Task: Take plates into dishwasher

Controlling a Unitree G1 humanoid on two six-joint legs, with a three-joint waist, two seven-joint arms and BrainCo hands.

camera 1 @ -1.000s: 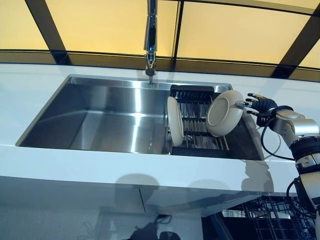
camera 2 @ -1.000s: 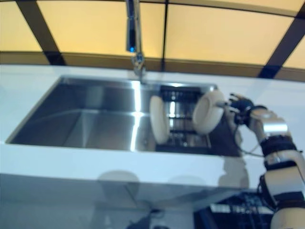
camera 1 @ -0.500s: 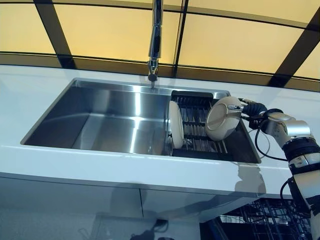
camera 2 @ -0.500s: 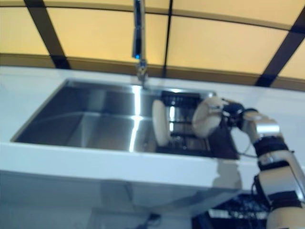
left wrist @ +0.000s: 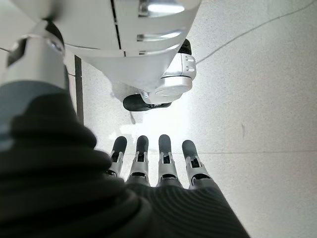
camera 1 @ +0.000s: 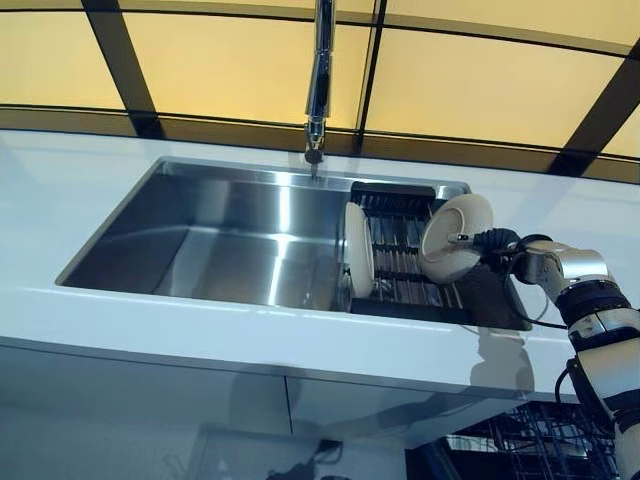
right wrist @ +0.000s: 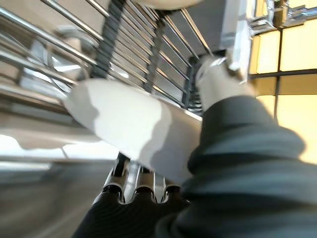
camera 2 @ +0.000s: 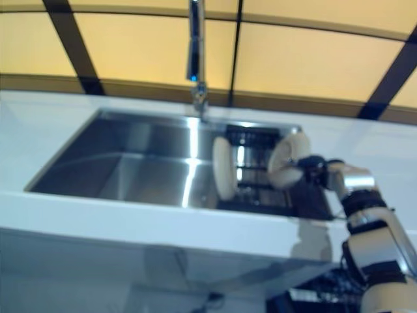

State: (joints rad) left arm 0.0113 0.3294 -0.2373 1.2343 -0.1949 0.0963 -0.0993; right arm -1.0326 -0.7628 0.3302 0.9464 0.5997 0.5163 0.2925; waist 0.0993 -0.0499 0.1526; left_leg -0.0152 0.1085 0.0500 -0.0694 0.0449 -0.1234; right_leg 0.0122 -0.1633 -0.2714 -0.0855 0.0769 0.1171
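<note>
Two cream plates stand on edge in a dark rack at the right end of the steel sink. The left plate stands upright. The right plate leans back to the right. My right hand is at that plate's right rim and is closing on it. In the right wrist view the plate's rim lies between the fingers and the thumb. My left hand hangs low, open and empty, and shows only in the left wrist view.
The sink basin is sunk in a white counter, with a tall tap behind it. A dark wire dishwasher rack shows below the counter at the lower right.
The camera has shifted. My right hand, spread beside the right plate a second ago, is starting to close on its rim, and the plate sits a little more upright.
</note>
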